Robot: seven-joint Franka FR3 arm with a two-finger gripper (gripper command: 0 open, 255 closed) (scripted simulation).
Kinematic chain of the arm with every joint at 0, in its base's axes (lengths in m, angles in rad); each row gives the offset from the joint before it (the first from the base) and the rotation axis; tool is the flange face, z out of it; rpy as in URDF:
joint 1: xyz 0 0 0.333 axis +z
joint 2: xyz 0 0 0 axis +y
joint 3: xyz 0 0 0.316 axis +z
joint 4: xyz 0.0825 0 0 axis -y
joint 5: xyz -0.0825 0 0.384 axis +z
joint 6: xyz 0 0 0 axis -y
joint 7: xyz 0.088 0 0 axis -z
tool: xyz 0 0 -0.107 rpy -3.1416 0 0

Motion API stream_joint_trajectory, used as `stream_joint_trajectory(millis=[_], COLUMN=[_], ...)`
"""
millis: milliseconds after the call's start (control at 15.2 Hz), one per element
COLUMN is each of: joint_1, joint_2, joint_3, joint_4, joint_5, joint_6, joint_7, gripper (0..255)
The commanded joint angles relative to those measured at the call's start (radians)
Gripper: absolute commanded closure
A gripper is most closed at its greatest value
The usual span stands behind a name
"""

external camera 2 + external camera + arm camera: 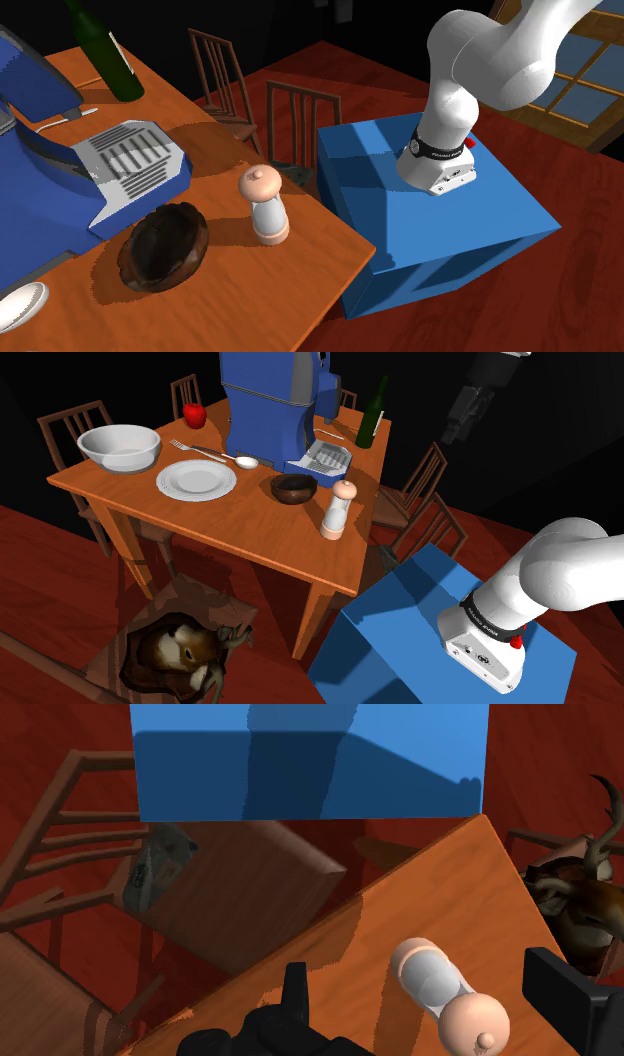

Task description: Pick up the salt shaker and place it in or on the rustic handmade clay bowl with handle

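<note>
Gripper (462, 424), jaws apart, upper right, above the tall salt shaker (338, 510) at centre; an off-centre descent could topple it.

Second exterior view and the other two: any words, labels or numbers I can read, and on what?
White lettering on the black band near the foot of the arm: too small to read.
Salt shaker, green bottle, blue stand: no text on them.
</note>
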Motion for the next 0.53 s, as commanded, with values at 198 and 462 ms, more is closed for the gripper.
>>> stream_joint_trajectory(millis=[198, 462], joint_1=[0.012, 0.030], joint_2=[0.044, 0.123], joint_3=[0.030, 0.069], joint_4=[-0.044, -0.083], joint_5=[0.035, 0.078], joint_6=[0.099, 0.232], joint_7=[0.041, 0.090], gripper=[0, 0])
